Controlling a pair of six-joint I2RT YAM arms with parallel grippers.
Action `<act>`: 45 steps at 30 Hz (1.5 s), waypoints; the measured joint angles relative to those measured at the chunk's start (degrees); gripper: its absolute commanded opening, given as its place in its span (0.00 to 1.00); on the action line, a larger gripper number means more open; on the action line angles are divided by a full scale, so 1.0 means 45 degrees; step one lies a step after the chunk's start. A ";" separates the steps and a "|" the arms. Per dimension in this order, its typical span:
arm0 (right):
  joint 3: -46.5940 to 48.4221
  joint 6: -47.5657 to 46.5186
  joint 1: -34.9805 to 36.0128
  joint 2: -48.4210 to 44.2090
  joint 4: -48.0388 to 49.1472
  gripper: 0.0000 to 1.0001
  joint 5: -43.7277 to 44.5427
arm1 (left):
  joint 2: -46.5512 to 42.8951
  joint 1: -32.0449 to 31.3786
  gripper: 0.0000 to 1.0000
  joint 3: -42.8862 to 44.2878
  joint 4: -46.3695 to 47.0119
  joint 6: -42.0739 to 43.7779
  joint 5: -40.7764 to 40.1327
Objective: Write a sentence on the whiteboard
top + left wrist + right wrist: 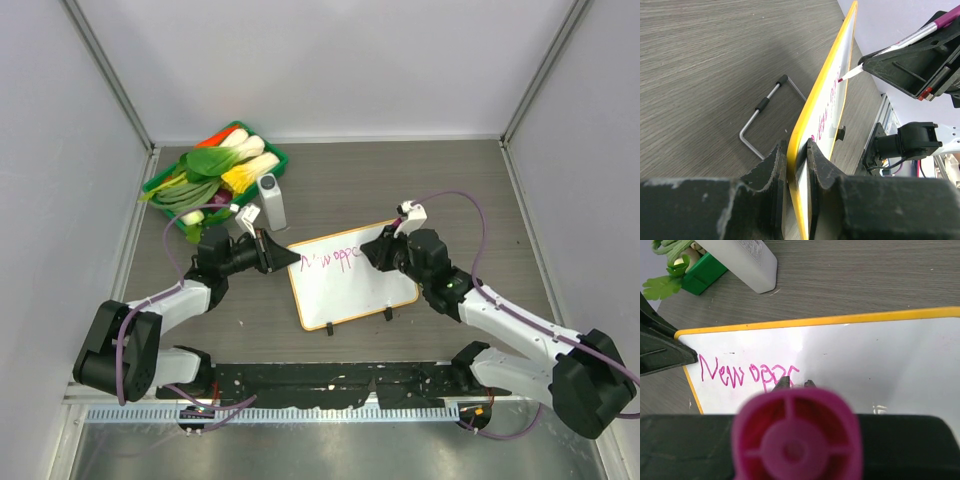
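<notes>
Orange-framed whiteboard (360, 285) is held at a slant, its corner pinched between the pressed-together fingers of the left gripper (285, 258), while the right gripper (372, 252) clamps a pink marker (920, 34), tip on the board beneath it, at the end of the pink sentence (747, 372), which begins "New opp".

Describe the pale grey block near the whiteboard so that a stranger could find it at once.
Find the small white rectangular whiteboard with the thin orange frame in the middle of the grey wooden table. Just beyond its far left corner, before the green plastic basket of vegetables, is the pale grey rectangular block. It alone is plain and colourless.
</notes>
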 measured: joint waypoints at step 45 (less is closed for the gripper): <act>0.0432 -0.0010 -0.0005 0.0034 0.0175 0.01 0.0889 | -0.0146 -0.0039 0.00 0.0000 -0.0053 0.0049 0.0015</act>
